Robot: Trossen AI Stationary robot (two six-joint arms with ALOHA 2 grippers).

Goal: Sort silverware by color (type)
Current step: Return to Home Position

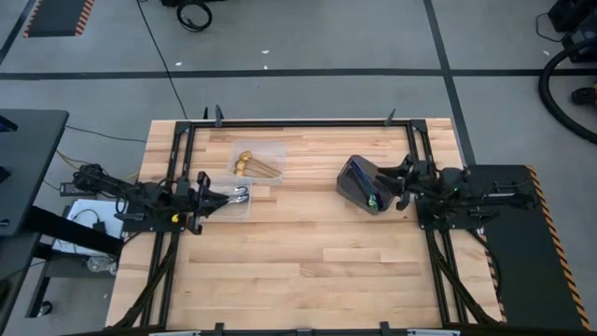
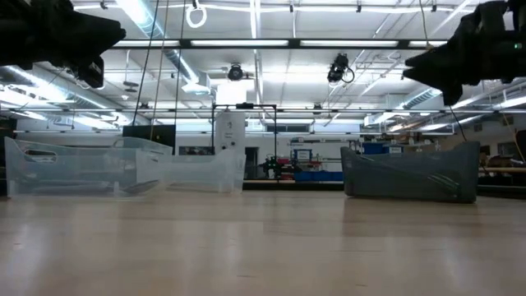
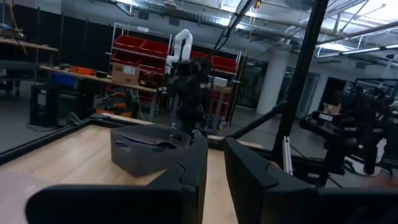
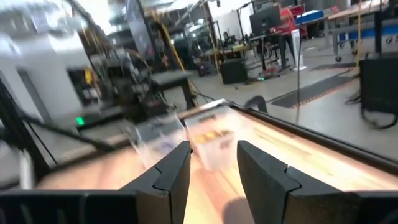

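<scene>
Gold spoons (image 1: 250, 167) lie in the farther clear container (image 1: 272, 149). Silver spoons (image 1: 239, 195) lie in the nearer clear container (image 1: 244, 211). A teal-green glint (image 1: 371, 199) shows inside the dark grey bin (image 1: 354, 177); what it belongs to is too small to tell. My left gripper (image 1: 201, 198) hovers at the left end of the silver spoons' container, empty, its fingers (image 3: 193, 165) a narrow gap apart. My right gripper (image 1: 395, 187) hovers at the bin's right side, open and empty, fingers (image 4: 177, 165) apart. In the low view both arms are raised off the table.
The bin (image 2: 411, 173) stands on the right half of the wooden table (image 1: 308, 252), the clear containers (image 2: 70, 168) on the left half. A black frame rail (image 1: 298, 121) runs along the far edge. The table's middle and near half are bare wood.
</scene>
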